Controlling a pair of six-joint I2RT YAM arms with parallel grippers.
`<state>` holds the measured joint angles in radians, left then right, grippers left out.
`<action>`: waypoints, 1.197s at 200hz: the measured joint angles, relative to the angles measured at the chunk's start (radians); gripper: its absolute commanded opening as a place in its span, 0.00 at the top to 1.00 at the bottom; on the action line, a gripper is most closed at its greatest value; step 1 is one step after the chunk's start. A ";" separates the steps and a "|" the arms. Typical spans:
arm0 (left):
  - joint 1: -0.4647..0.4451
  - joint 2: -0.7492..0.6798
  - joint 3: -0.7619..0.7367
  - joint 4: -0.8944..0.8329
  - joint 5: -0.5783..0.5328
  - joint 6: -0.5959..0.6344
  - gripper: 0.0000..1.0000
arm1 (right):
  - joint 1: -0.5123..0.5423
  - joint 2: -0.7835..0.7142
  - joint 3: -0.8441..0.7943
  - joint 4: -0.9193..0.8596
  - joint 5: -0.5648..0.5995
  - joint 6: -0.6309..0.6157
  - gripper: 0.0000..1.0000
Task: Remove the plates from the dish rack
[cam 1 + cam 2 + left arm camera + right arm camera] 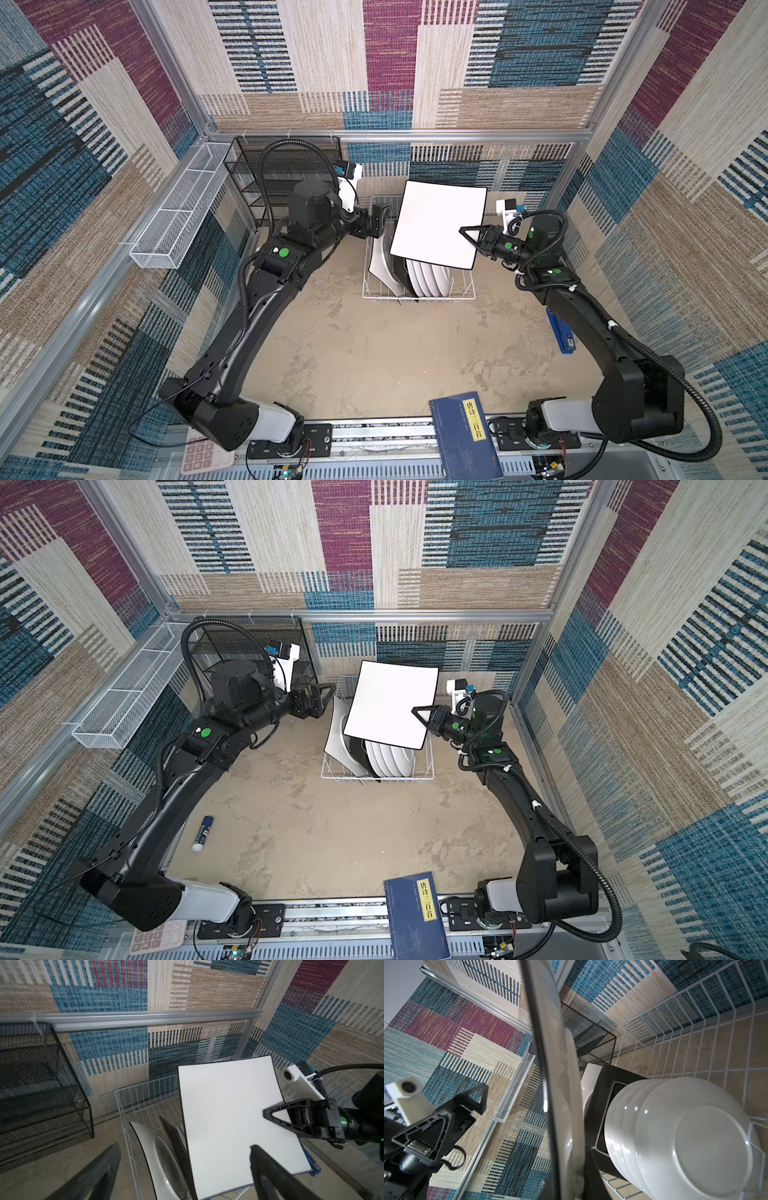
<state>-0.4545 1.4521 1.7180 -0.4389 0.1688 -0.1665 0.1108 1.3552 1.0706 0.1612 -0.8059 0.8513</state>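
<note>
At the back of a sandy-beige table (374, 357), close to the patchwork-carpet wall, two black robot arms reach inward toward a white wire dish rack (463, 289).

The right arm comes in from the right with its elbow bent and forearm roughly level. The right gripper (466, 232) pinches the right edge of a large white square plate (436, 220), and one triangular finger lies across the plate's upper face.

The left arm arches in from the left, in front of a black mesh shelf (282, 166). The left gripper (380, 219) hangs just beside the rack's left side, its jaws spread wide around nothing, apart from the held plate.

The held plate is plain and flat, with a thin dark rim. It is tilted, face up toward the overhead camera, and raised over the back half of the rack, hiding that part in both top views. From these angles it is hard to tell whether its lower edge touches the plates beneath.

More plates stand on edge inside the rack. A second white square plate (378, 262) leans outward at the left end. A black square plate (397, 270) stands next to it. Then comes a tight row of what look like four round white plates (428, 278). Their glossy backs (685, 1136) fill the lower right of the right wrist view.
</note>
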 measured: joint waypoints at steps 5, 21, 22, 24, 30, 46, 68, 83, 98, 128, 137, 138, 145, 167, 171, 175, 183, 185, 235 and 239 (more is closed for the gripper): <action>0.005 0.021 0.014 -0.017 0.023 -0.026 0.01 | 0.000 0.000 0.000 0.006 -0.007 -0.003 1.00; 0.023 0.096 0.066 -0.078 0.086 -0.083 0.01 | -0.001 0.005 0.002 0.026 -0.032 -0.003 1.00; 0.024 0.099 0.068 -0.081 0.089 -0.085 0.01 | -0.001 0.006 0.002 0.028 -0.034 -0.003 1.00; 0.026 0.108 0.075 -0.089 0.099 -0.092 0.01 | -0.001 0.006 0.003 0.029 -0.037 -0.004 1.00; 0.030 0.136 0.093 -0.114 0.114 -0.105 0.01 | -0.001 0.010 0.003 0.037 -0.047 -0.007 1.00; 0.039 0.200 0.124 -0.158 0.174 -0.143 0.02 | -0.001 0.018 0.003 0.044 -0.069 -0.009 1.00; 0.039 0.262 0.142 -0.186 0.262 -0.179 0.04 | -0.001 0.026 0.004 0.044 -0.092 -0.010 1.00; 0.039 0.299 0.166 -0.188 0.332 -0.197 0.07 | -0.001 0.029 0.004 0.051 -0.101 -0.009 1.00; 0.039 0.338 0.195 -0.187 0.401 -0.203 0.11 | -0.001 0.036 0.004 0.077 -0.110 -0.001 1.00; 0.039 0.394 0.225 -0.188 0.522 -0.208 0.27 | -0.001 0.053 -0.010 0.141 -0.138 0.036 1.00; 0.039 0.401 0.228 -0.191 0.547 -0.208 0.33 | -0.001 0.057 -0.014 0.151 -0.143 0.046 1.00; 0.039 0.401 0.228 -0.192 0.549 -0.208 0.34 | -0.001 0.058 -0.014 0.152 -0.144 0.048 1.00; 0.040 0.403 0.228 -0.195 0.565 -0.208 0.40 | -0.001 0.061 -0.016 0.157 -0.146 0.053 1.00; 0.044 0.404 0.219 -0.193 0.594 -0.208 0.57 | -0.003 0.067 -0.018 0.191 -0.158 0.067 1.00; 0.045 0.404 0.214 -0.191 0.598 -0.208 0.60 | -0.003 0.069 -0.019 0.200 -0.162 0.068 1.00; 0.045 0.404 0.209 -0.190 0.603 -0.209 0.63 | -0.003 0.071 -0.019 0.208 -0.166 0.070 1.00; 0.046 0.404 0.200 -0.182 0.618 -0.224 0.68 | -0.003 0.074 -0.021 0.212 -0.169 0.080 1.00; 0.047 0.404 0.198 -0.179 0.626 -0.229 0.70 | -0.004 0.075 -0.022 0.215 -0.171 0.082 1.00; 0.060 0.388 0.189 -0.143 0.754 -0.291 1.00 | -0.016 0.113 -0.026 0.269 -0.194 0.094 0.99; 0.061 0.387 0.189 -0.141 0.755 -0.291 1.00 | -0.016 0.113 -0.026 0.271 -0.196 0.095 0.97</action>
<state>-0.3939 1.8389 1.9072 -0.5800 0.9234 -0.4572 0.0944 1.4677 1.0447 0.4320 -1.0016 0.9463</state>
